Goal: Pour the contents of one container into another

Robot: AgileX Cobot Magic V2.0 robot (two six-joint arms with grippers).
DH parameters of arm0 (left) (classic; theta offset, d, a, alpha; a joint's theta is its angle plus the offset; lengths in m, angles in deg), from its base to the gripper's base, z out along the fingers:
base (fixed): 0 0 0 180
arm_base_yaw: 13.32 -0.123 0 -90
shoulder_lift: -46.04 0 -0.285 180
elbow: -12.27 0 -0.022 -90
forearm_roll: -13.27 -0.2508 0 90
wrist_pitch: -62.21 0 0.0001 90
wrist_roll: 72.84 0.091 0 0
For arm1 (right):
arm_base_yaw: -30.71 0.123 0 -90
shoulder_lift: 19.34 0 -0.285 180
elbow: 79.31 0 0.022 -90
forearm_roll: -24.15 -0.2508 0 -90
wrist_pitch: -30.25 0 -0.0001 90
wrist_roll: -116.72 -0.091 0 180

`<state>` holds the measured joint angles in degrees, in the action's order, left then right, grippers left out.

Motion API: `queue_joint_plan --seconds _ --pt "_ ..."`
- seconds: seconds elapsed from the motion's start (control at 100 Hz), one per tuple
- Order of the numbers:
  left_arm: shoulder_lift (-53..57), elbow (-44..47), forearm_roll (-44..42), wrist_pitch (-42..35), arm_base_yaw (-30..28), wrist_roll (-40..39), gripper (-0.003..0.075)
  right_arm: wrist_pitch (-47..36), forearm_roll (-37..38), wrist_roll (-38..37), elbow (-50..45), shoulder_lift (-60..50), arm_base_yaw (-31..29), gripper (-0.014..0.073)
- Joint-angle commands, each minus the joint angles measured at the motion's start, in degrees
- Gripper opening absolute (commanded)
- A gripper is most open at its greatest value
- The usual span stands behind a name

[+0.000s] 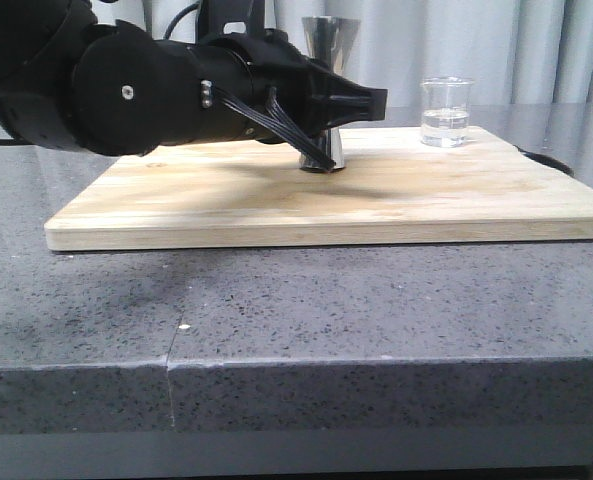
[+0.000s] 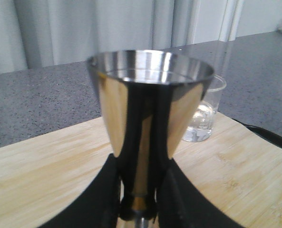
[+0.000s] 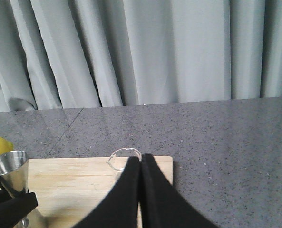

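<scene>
My left end effector (image 1: 361, 103) was pinching the jigger (image 1: 323, 95) at its waist, upper centre of the front frame, upright on the board (image 1: 226, 205). The beaker (image 1: 446, 112), part full, sat upper right, untouched. My right end effector (image 3: 141, 164) hung above it, fingers pressed together. I reckoned: keep the jigger steady, spread the right, then grasp.

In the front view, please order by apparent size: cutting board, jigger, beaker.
1. Cutting board
2. Jigger, partly hidden by the left end effector
3. Beaker, though it may only look smaller than the jigger.
</scene>
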<state>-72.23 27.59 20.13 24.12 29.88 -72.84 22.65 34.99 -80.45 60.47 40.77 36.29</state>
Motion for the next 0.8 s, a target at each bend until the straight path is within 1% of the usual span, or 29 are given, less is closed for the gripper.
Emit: queue_joint_plan --seconds 0.0,0.09,0.1,0.11,0.17,0.3,0.35,0.4,0.44,0.45,0.47,0.52,0.54,0.57,0.59,0.64,0.66,0.71,0.79 --pt "4.53 -1.69 -1.67 -3.94 0.58 -0.44 -0.0014 -7.76 2.76 0.02 -0.24 0.28 0.17 -0.0071" --pt "6.79 -1.69 -2.07 -1.99 0.78 -0.44 -0.0013 -14.54 5.36 0.02 -3.20 1.25 0.17 -0.0069" --pt "6.99 -1.69 -2.07 -1.44 0.99 -0.44 -0.0013 -16.60 5.62 0.02 -3.76 1.48 0.17 -0.0067" --pt "7.42 -1.69 -1.94 -1.17 1.06 -0.44 -0.0013 -16.60 5.73 0.02 -4.04 1.50 0.17 -0.0067" --pt "9.39 -1.69 -1.94 1.41 1.30 -0.44 -0.0013 -22.72 5.98 0.02 -6.39 2.82 0.17 -0.0065" --pt "14.65 -1.69 -1.94 6.14 1.97 -0.44 -0.0013 -29.31 7.26 0.02 -9.65 7.23 0.17 -0.0062" --pt "16.56 -1.69 -1.94 7.81 2.08 -0.44 -0.0013 -30.88 8.33 0.02 -9.86 9.32 0.17 -0.0036" --pt "18.35 -1.69 -1.94 9.10 2.22 -0.44 -0.0013 -33.29 8.77 0.02 -9.86 11.47 0.17 0.0020" --pt "19.78 -1.69 -1.94 10.01 2.22 -0.44 -0.0013 -35.86 8.75 0.02 -9.86 13.28 0.17 0.0093" --pt "20.00 -1.69 -1.94 10.36 2.22 -0.44 -0.0013 -36.73 8.75 0.02 -9.86 13.58 0.17 0.0123" --pt "20.66 -1.69 -1.94 10.72 2.22 -0.44 -0.0013 -37.64 8.75 0.02 -9.86 14.48 0.17 0.0155" --pt "22.03 -1.69 -1.94 11.71 2.22 -0.44 -0.0013 -40.92 8.75 0.02 -9.86 16.47 0.17 0.0297" --pt "22.61 -1.58 -1.94 12.05 2.22 -0.44 -0.0013 -41.57 8.63 0.02 -9.86 17.29 0.17 0.0333" --pt "23.26 -1.58 -1.94 12.61 2.22 -0.44 -0.0013 -42.91 8.25 0.02 -9.86 18.37 0.17 0.0421" --pt "23.77 -1.58 -1.94 13.16 2.22 -0.44 -0.0013 -43.74 8.08 0.02 -9.86 19.15 0.06 0.0466" --pt "24.75 -1.58 -1.94 14.10 2.22 -0.44 -0.0013 -45.20 7.53 0.13 -9.86 20.96 -0.03 0.0549" --pt "25.07 -1.58 -1.94 14.59 2.22 -0.44 -0.0013 -45.64 6.75 0.44 -9.86 21.71 -0.03 0.0571" --pt "25.72 -1.58 -1.94 15.32 2.22 -0.44 -0.0013 -46.52 4.97 1.68 -9.86 23.38 -0.03 0.0596" --pt "26.52 -1.58 -1.94 16.50 2.22 -0.44 -0.0013 -48.72 3.47 4.22 -9.86 25.80 -0.03 0.0594"
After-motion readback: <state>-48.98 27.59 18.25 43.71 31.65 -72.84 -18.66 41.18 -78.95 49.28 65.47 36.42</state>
